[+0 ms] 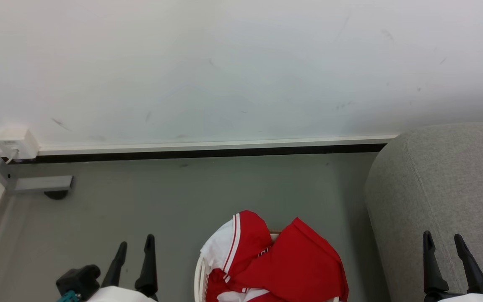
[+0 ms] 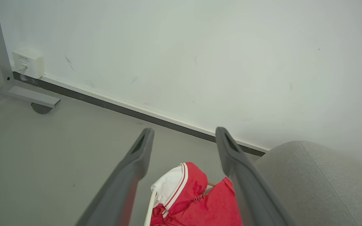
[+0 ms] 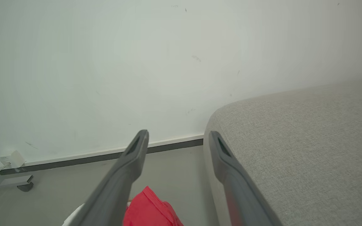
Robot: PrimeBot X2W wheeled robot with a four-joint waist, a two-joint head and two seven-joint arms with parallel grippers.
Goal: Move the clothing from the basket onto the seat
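Grey floor (image 1: pixel 183 197) meets a scuffed white wall (image 1: pixel 241 75). I see the clothing (image 1: pixel 283 264) heaped in the basket (image 1: pixel 198 279), beside the seat (image 1: pixel 447 180). Risk, as I judge it: a loose fold snags the rim and tips the basket, or a shallow pinch drops a garment on the floor. Spread wide and empty: left tool (image 1: pixel 136 241) and right tool (image 1: pixel 442 235), touching nothing.

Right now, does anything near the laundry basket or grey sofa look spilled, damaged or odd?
Nothing spilled or damaged. The red and white sports clothing bulges over the rim of the white plastic basket; faint scuffs mark the white wall.
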